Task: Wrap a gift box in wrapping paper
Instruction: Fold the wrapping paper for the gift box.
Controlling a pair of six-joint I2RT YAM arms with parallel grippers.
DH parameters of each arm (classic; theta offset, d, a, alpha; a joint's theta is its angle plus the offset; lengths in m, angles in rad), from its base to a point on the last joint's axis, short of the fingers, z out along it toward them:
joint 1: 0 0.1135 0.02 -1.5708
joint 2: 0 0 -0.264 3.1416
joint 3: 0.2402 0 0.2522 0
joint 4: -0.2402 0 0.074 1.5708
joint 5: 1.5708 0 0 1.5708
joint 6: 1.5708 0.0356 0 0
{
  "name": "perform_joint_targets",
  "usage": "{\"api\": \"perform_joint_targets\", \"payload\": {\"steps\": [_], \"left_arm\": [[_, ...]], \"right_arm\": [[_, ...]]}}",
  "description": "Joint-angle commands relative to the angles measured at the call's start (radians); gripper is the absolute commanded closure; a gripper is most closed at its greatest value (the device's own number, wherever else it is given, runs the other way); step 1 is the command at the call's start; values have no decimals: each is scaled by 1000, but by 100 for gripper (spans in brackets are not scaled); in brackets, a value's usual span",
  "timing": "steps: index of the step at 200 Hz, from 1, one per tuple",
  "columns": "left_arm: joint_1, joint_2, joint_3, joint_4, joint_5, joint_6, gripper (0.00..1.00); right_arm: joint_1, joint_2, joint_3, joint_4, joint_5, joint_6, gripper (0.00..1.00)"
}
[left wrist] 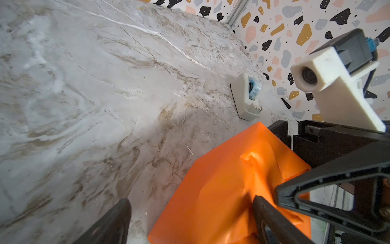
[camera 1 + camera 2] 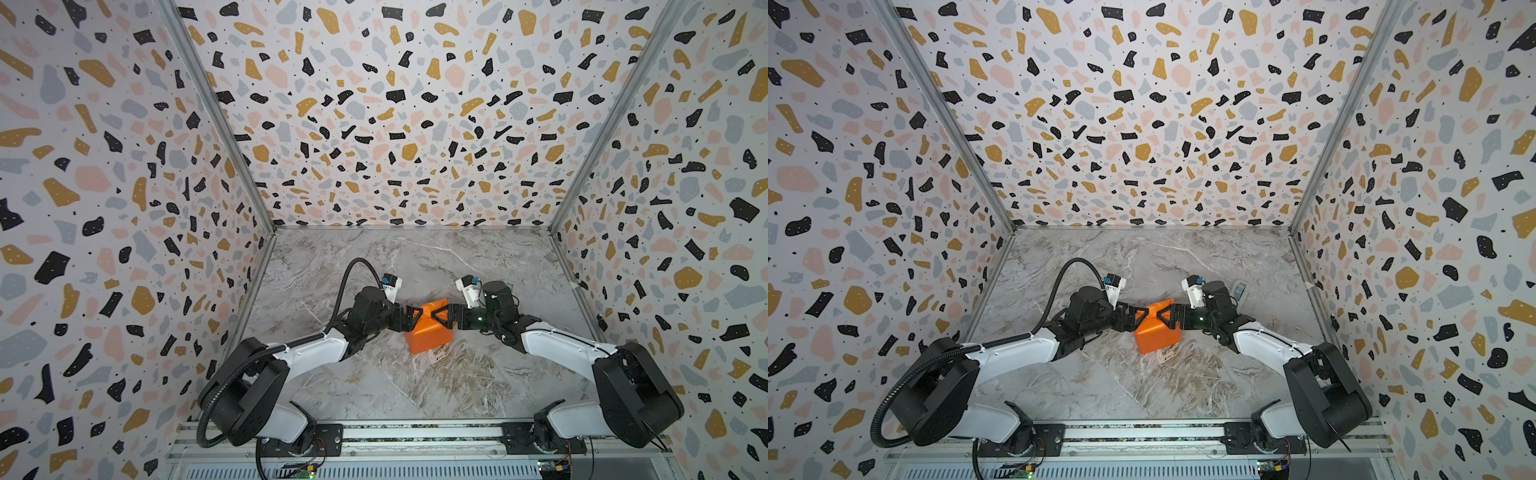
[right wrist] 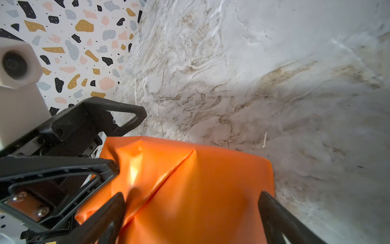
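Wrapping paper (image 2: 428,332): orange face out, folded into a blocky parcel. It rests on the marble table (image 2: 374,257), near its middle. From the right wrist we note a diagonal crease (image 3: 168,175) across the top.
Gift box: fully covered by the paper; we see none of it.
Left gripper (image 2: 415,319): at the parcel's upper left edge, jaws wide. One finger (image 1: 272,221) lies against the paper; its mate (image 1: 109,224) stands off over bare marble.
Right gripper (image 2: 439,318): at the parcel's upper right edge, facing the left one, tips near. Jaws are wide, and its fingers (image 3: 280,215) straddle the paper. We cannot tell whether they press it.
Tape dispenser (image 2: 1239,289): white, on the table beyond the parcel and to its right, apart from it.
Walls (image 2: 124,166): terrazzo-patterned panels on three sides of the parcel.
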Motion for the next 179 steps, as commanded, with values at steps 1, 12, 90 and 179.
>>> {"api": "perform_joint_targets", "payload": {"steps": [1, 12, 90, 179], "left_arm": [[-2, -9, 31, 15, 18, -56, 9], [4, -3, 30, 39, 23, -87, 8], [13, 58, 3, 14, 36, -106, 13], [13, 61, -27, -89, 4, -19, 16]], "right_arm": [[6, -4, -44, -59, 16, -21, 2], [6, -6, -51, -53, 16, -19, 3], [6, -4, -40, -44, 18, -19, 4], [-30, -23, 156, -127, 12, -39, 1]]}}
